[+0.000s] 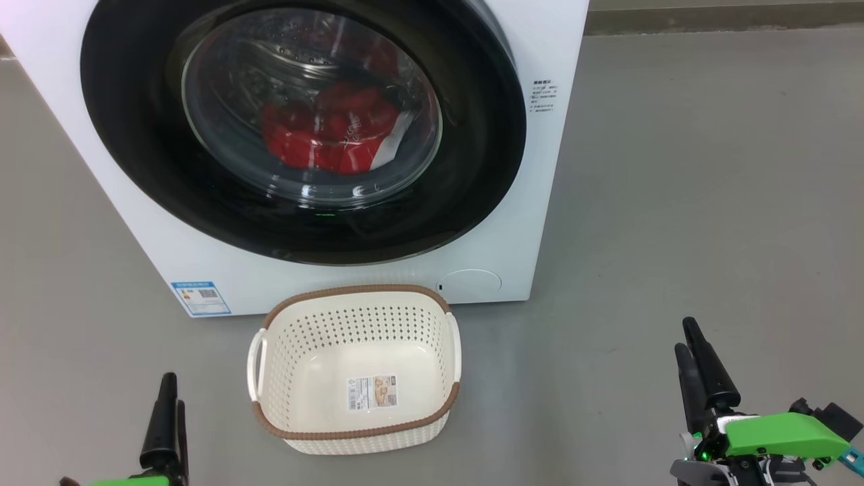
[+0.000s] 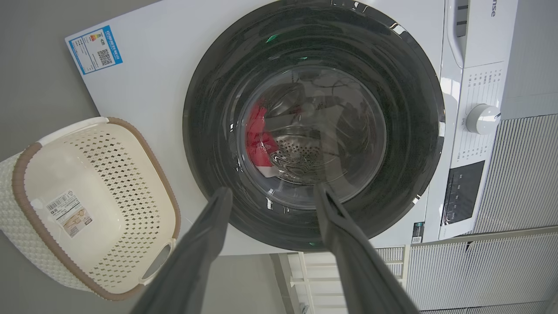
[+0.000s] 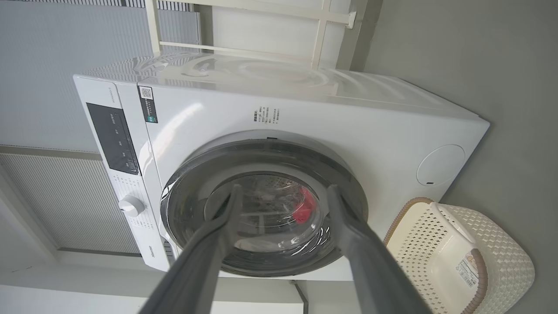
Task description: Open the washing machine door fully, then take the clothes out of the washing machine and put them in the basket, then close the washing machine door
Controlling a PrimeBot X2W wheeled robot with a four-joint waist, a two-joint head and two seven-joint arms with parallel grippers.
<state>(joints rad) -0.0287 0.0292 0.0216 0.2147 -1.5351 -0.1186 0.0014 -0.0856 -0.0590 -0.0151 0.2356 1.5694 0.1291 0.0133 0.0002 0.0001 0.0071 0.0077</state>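
Both hands released, empty: left hand [image 1: 173, 391], right hand [image 1: 685, 335], low, well short of washer [image 1: 553, 202]. Basket [image 1: 358, 289] between them, empty, just before washer; paper label [image 1: 372, 393] inside, print too small. Door [image 1: 135, 135] shut; clothes [image 1: 324, 131] behind glass, in drum. Judgement: catch door rim at latch side (which side unclear), swing fully wide. Blue QR label [image 1: 201, 298] at lower corner; panel letters "nse" [image 2: 491, 9].

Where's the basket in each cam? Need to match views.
Head view: basket bottom centre, just before the washing machine.
Left wrist view: basket at the left edge.
Right wrist view: basket in the lower right corner.
Shared landmark: the washing machine door, red clothes behind its glass.
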